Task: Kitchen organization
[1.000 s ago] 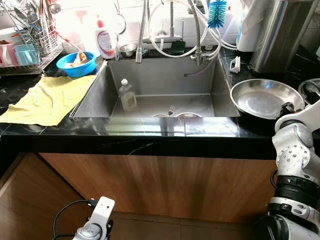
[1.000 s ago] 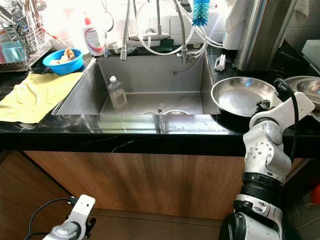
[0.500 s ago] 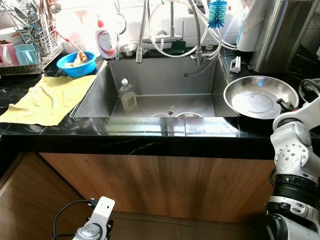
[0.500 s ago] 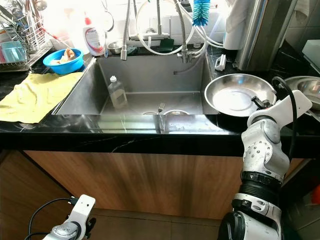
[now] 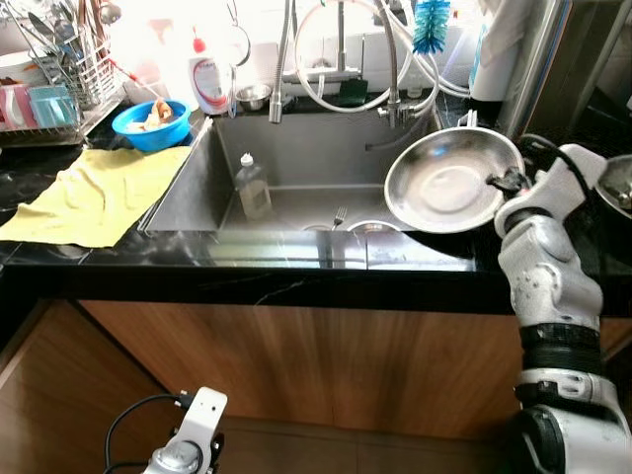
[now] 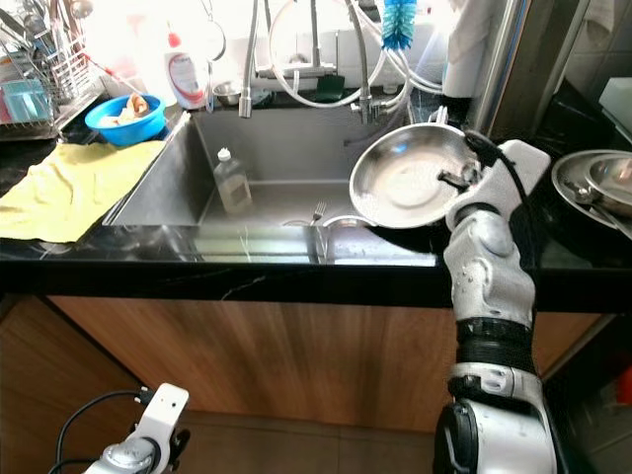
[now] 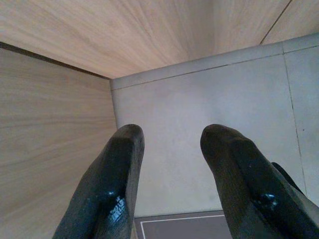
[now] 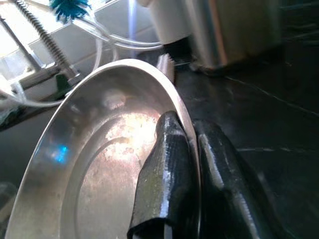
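the right gripper (image 8: 192,164) pinches the rim of the steel bowl (image 5: 444,183), one finger inside and one outside, holding it tilted over the sink's (image 5: 296,163) right edge, apparently for washing, while the left gripper (image 7: 172,169) hangs parted and empty in front of the cabinet.
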Controlling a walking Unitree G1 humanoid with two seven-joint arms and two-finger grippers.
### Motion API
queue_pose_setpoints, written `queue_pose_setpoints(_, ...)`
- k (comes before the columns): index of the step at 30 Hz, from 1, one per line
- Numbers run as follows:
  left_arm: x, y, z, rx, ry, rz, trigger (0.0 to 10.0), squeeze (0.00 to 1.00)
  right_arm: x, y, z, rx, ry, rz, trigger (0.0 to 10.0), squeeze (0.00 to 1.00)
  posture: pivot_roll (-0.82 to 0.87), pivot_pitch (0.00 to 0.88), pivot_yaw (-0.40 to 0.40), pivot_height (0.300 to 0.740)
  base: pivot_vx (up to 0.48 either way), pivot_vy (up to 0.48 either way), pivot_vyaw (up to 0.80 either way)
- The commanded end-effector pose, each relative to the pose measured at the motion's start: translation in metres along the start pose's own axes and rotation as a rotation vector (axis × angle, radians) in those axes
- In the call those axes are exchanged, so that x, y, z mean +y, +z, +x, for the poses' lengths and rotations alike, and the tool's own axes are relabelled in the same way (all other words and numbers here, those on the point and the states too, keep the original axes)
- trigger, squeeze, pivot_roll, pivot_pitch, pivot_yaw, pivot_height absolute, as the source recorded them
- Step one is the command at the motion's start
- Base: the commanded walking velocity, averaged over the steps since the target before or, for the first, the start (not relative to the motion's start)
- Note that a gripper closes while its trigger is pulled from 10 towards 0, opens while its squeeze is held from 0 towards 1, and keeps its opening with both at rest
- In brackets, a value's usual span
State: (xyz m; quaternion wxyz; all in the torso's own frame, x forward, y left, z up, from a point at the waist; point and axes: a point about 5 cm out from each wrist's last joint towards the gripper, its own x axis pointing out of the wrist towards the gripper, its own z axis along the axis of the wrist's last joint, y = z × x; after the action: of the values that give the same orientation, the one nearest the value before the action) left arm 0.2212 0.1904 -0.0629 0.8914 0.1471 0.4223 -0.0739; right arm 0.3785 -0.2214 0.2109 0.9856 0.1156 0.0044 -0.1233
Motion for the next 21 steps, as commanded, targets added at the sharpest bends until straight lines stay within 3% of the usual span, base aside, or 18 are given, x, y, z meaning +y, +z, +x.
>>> queue_pose_setpoints(1, 0.003, -0.002, -0.001, 0.006, 0.010, 0.017, 10.0, 0.00, 0.010, 0.006, 0.005, -0.031, 0.042, -0.070, 10.0, 0.00, -0.12, 0.000, 0.081, 0.740, 0.000, 0.000, 0.00)
queue_pose_setpoints(8, 0.002, -0.001, 0.000, 0.001, 0.012, 0.009, 10.0, 0.00, 0.023, 0.009, 0.020, -0.048, 0.108, -0.262, 10.0, 0.00, -0.11, 0.000, 0.067, 0.740, 0.000, 0.000, 0.00)
queue_pose_setpoints(21, -0.001, -0.002, 0.000, -0.001, 0.021, -0.022, 10.0, 0.00, 0.031, -0.007, 0.029, 0.032, 0.178, -0.447, 10.0, 0.00, -0.09, 0.000, 0.044, 0.740, 0.000, 0.000, 0.00)
